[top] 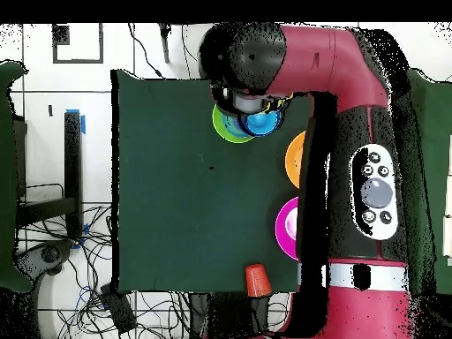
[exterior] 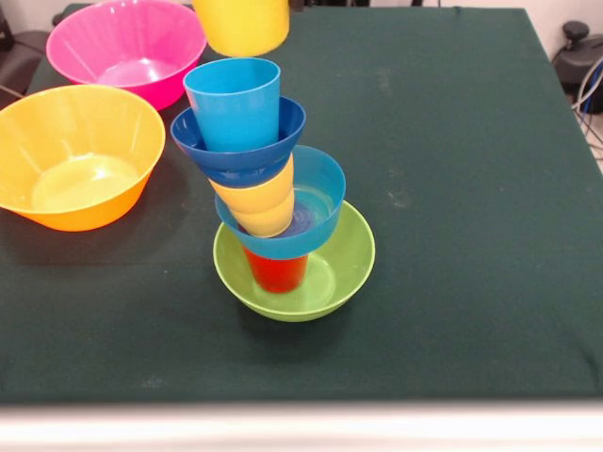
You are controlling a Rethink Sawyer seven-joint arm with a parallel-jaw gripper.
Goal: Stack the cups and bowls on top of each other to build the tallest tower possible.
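The tower (exterior: pixel 268 202) stands six pieces high near the middle of the green desk (exterior: pixel 471 188): green bowl (exterior: pixel 334 273) at the bottom, a red cup (exterior: pixel 277 271) inside it, the light blue bowl (exterior: pixel 320 202) on that, a yellow cup (exterior: pixel 264 202) right side up, then the dark blue bowl (exterior: pixel 236 151) and the light blue cup (exterior: pixel 234 99) on top, and the whole column leans over to one side

A second yellow cup (exterior: pixel 242 24) hangs right above the stack at the top edge of the front view, so the seventh piece looks to be on its way in; from overhead the red arm (top: pixel 353 124) is right over the stack, and the hand is clamped on the cup

Left to go, by my count: the pink bowl (exterior: pixel 127 47) and the yellow-orange bowl (exterior: pixel 75 155) sit unused beside the tower, well clear of it, and the overhead view shows one more cup (top: pixel 256 279), reddish-orange, alone at the desk's edge by the robot's base

Roughly two thirds done, I'd say, and that lean is the worry for every piece added
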